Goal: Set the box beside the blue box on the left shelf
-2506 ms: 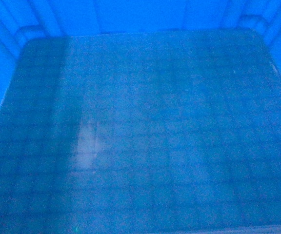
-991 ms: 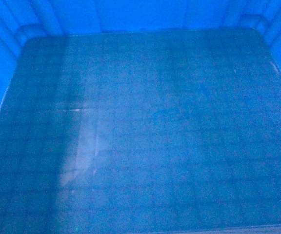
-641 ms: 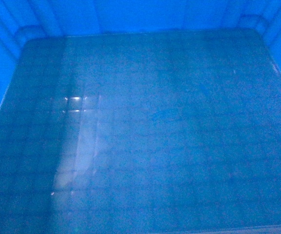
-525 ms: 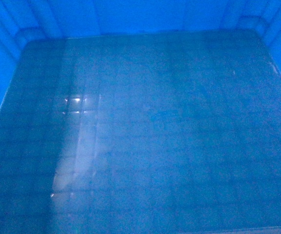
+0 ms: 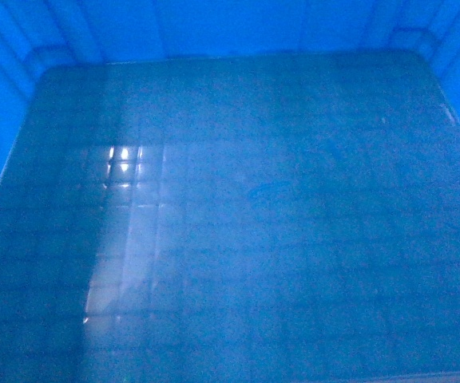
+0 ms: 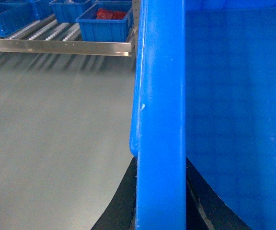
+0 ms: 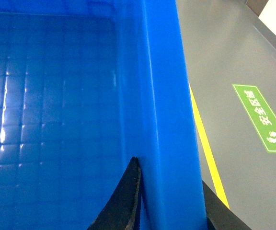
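Carry step in hand: box (image 5: 238,223) held up off the grey floor (image 6: 51,143), filling the head view, floor grid and far wall only.

Left hand (image 6: 159,201) clamped on the left rim, one dark finger on each side of the wall. Right hand (image 7: 169,206) clamped likewise on the right rim, one finger inside, one outside. Both closed on the box; fingertips below the frame edge.

Roller shelf (image 6: 56,45) seen ahead in the left wrist view, carrying small blue bins (image 6: 104,24). Yellow line (image 7: 207,153) and green floor sign (image 7: 262,117) to the right.

Next move, as judged: approach the shelf, keep the box level, set down beside the blue bin, then release both sides together.
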`<state>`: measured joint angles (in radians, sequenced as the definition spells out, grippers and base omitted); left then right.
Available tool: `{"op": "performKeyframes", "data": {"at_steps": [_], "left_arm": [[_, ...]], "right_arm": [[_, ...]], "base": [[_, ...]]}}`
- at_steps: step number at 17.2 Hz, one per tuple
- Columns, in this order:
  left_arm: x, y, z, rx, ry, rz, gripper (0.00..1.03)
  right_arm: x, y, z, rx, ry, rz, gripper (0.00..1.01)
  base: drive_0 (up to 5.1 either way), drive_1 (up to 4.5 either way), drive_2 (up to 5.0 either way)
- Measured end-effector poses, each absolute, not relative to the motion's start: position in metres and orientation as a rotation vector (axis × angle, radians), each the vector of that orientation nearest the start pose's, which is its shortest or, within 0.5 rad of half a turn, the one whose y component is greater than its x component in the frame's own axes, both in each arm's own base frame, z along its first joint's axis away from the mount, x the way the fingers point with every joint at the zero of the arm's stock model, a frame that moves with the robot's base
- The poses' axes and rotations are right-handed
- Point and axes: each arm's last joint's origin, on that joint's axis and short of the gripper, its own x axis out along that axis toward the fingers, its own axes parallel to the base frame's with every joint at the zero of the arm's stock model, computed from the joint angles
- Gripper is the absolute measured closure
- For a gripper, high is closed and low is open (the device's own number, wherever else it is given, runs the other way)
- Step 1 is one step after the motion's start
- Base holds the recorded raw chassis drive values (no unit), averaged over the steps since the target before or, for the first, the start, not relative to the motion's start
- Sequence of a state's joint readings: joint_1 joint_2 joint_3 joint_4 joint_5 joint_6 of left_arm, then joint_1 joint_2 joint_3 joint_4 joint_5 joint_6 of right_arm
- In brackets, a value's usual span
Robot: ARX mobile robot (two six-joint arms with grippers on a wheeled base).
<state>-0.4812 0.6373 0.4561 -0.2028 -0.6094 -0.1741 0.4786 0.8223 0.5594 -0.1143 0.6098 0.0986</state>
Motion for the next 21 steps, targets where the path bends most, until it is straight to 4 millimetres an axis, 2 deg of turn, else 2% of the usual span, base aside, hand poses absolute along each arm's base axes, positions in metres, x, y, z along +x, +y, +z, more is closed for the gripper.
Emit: {"op": "performKeyframes", "data": {"at_steps": [21], "left_arm": [[0.1356, -0.052, 0.2413, 0.026, 0.314, 0.155, 0.91]], "right_arm": [[0.1652, 0.067, 0.2577, -0.097, 0.314, -0.145, 0.85]], "base": [[0.0, 3.98, -4.0]]}}
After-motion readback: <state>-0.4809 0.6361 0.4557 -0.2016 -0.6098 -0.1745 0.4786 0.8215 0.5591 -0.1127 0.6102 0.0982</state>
